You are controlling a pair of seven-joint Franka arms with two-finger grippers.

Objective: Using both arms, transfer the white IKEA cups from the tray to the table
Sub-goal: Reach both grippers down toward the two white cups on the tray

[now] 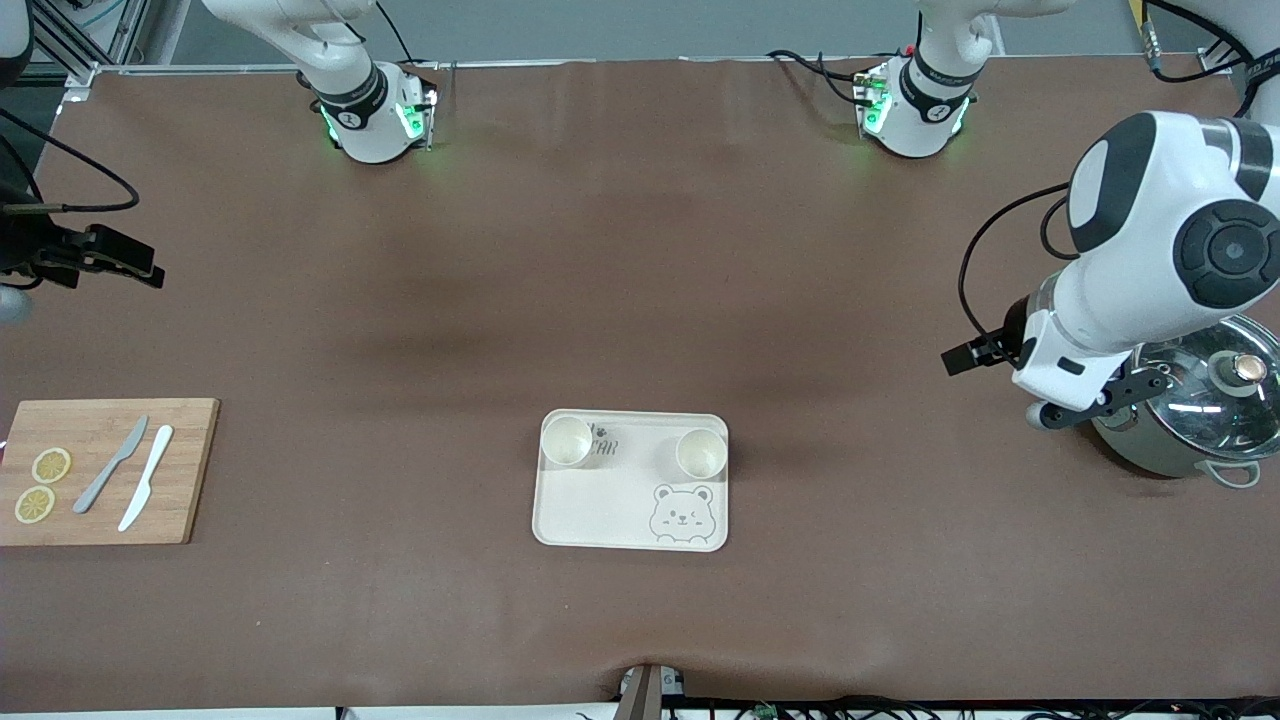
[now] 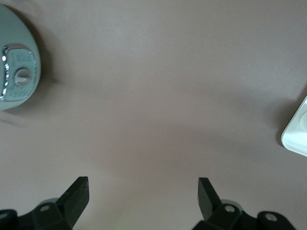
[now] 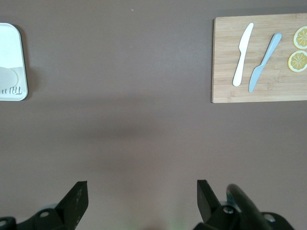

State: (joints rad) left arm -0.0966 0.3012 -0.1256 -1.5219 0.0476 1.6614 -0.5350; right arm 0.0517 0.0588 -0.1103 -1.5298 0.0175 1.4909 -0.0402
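- My left gripper [image 2: 143, 196] hangs over bare table [image 1: 640, 260] at the left arm's end, just beside a steel pot [image 1: 1195, 415] with a glass lid. Its fingers stand wide apart with nothing between them.
- My right gripper [image 3: 142, 199] is up over bare table at the right arm's end, farther from the front camera than the wooden cutting board [image 1: 100, 470]. Its fingers are spread wide too, and empty.
- Both white IKEA cups sit upright on the tray [image 1: 600, 520], along the rim farther from the front camera. One cup [image 1: 567, 441] is at the corner toward the right arm's end, the other cup [image 1: 700, 453] is at the corner toward the left arm's end, just above the bear drawing.
- I judge that split suits me: each cup lies on the side of the arm that can reach it, so my arms need not cross.
- Nothing is moved yet; both claws are well apart from the tray, so I read this as the start.
- The board carries a grey knife [image 1: 110, 465], a white knife [image 1: 146, 492] and two lemon slices [image 1: 42, 484]; I should set cups down away from it and the pot.
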